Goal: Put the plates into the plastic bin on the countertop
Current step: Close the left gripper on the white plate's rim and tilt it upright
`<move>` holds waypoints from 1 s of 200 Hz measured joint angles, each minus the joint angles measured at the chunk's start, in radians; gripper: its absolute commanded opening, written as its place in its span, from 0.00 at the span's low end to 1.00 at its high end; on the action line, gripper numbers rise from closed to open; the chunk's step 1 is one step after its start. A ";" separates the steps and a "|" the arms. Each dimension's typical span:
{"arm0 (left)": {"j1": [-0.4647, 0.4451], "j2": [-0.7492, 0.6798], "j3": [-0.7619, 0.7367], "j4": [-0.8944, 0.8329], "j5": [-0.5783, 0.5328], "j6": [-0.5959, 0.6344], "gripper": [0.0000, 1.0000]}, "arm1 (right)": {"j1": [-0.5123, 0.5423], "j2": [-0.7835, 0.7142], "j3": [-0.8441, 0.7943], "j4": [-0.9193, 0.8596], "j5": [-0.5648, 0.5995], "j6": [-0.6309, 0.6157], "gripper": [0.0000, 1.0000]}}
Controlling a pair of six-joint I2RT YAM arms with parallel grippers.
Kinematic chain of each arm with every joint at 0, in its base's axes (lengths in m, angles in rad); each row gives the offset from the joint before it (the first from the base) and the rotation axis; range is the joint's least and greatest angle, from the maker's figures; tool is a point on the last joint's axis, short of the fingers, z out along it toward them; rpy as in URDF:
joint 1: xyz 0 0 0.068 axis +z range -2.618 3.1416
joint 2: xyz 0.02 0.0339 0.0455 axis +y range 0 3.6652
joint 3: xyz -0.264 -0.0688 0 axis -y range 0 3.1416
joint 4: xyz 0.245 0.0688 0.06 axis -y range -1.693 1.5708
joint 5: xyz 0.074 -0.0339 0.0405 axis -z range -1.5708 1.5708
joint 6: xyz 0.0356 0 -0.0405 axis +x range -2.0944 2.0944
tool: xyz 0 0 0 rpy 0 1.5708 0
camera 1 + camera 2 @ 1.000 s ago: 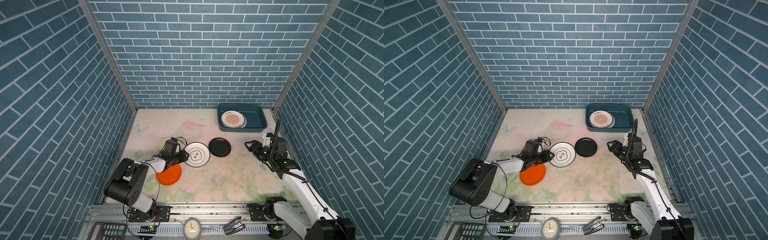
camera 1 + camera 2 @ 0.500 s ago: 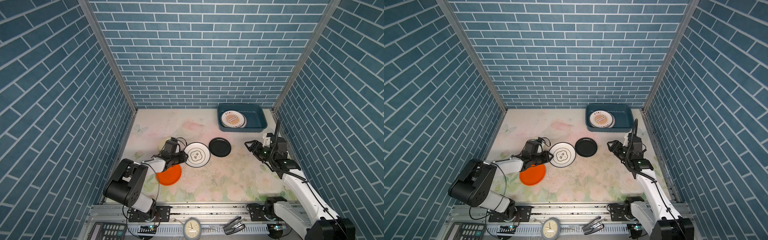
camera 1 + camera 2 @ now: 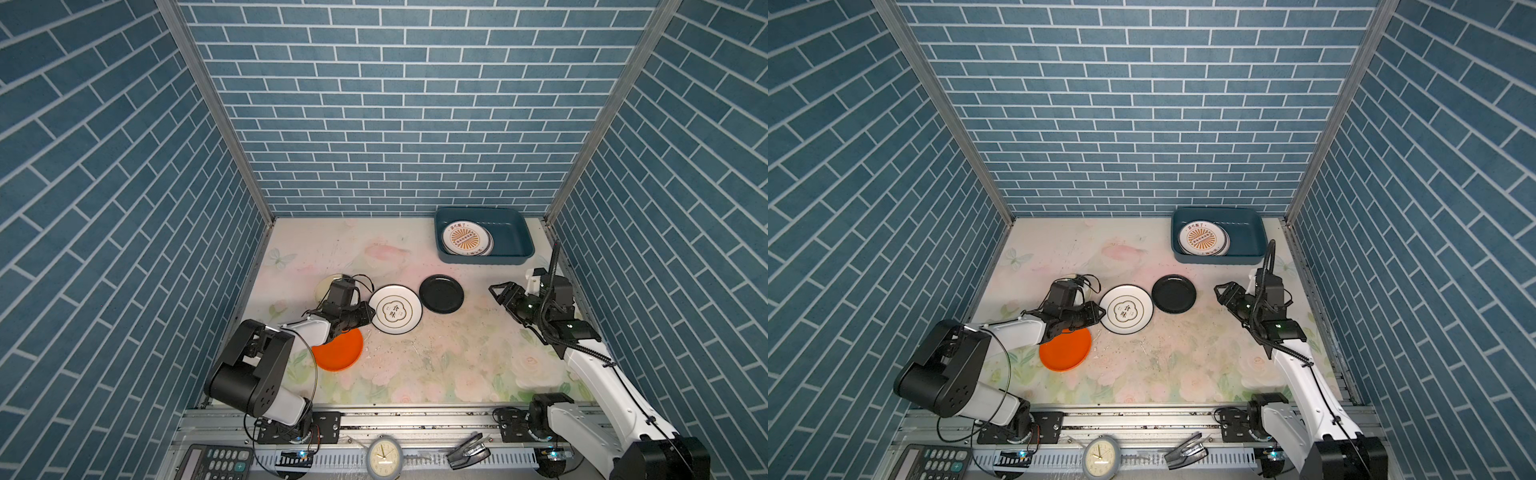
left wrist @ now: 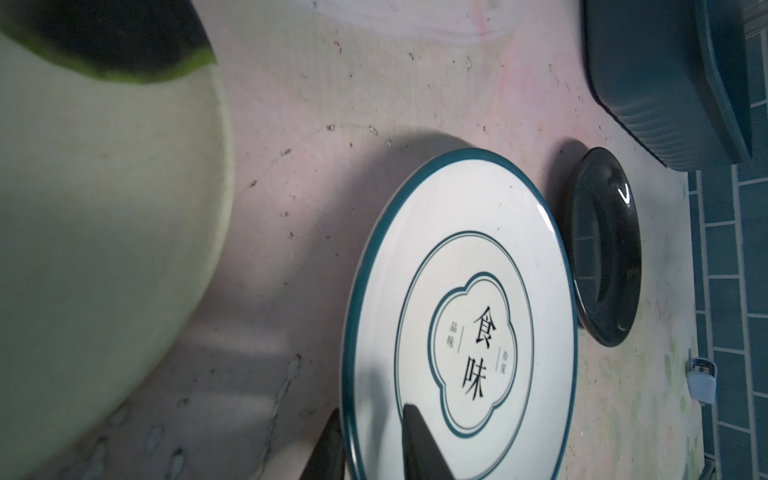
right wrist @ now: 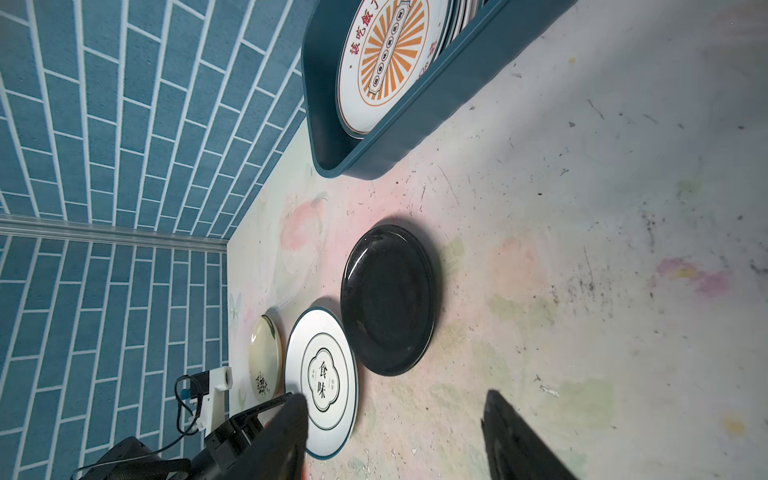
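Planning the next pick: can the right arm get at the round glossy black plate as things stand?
Probably yes. The right gripper, jaws open, points at the black plate across bare floral countertop; nothing stands between them.

The white teal-rimmed plate point(image 4: 457, 324), its edge between the jaws of my left gripper point(image 4: 371, 411), reads 食味 in big black characters. The smaller ones beside them are too fine to read. Well ahead of my right gripper point(image 5: 395, 397), the sunburst plate point(image 5: 386, 58) in the bin point(image 5: 415, 124) reads 該吃飯了 in red.
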 measured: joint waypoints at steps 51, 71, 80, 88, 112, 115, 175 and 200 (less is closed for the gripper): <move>0.000 -0.023 0.000 0.005 0.000 0.000 0.15 | 0.000 0.000 0.000 0.005 0.000 0.000 0.67; 0.000 -0.024 0.000 0.007 0.000 -0.002 0.12 | 0.000 0.000 0.000 0.005 0.000 0.001 0.67; 0.000 -0.024 0.000 0.010 0.002 -0.003 0.10 | 0.000 0.000 0.000 0.005 0.000 0.001 0.67; 0.000 -0.025 0.000 0.015 0.004 -0.008 0.07 | 0.000 0.000 0.000 0.005 0.000 0.001 0.67; 0.001 -0.045 0.000 0.045 0.021 -0.018 0.03 | 0.000 0.000 0.000 0.009 0.000 0.006 0.67; 0.001 -0.046 0.000 0.045 0.021 -0.018 0.03 | 0.000 0.000 0.000 0.010 0.000 0.007 0.67; 0.001 -0.046 0.000 0.049 0.026 -0.023 0.00 | 0.000 0.008 0.000 0.027 -0.002 0.008 0.67; 0.001 -0.047 0.000 0.049 0.026 -0.023 0.00 | 0.000 0.014 -0.002 0.036 -0.005 0.010 0.67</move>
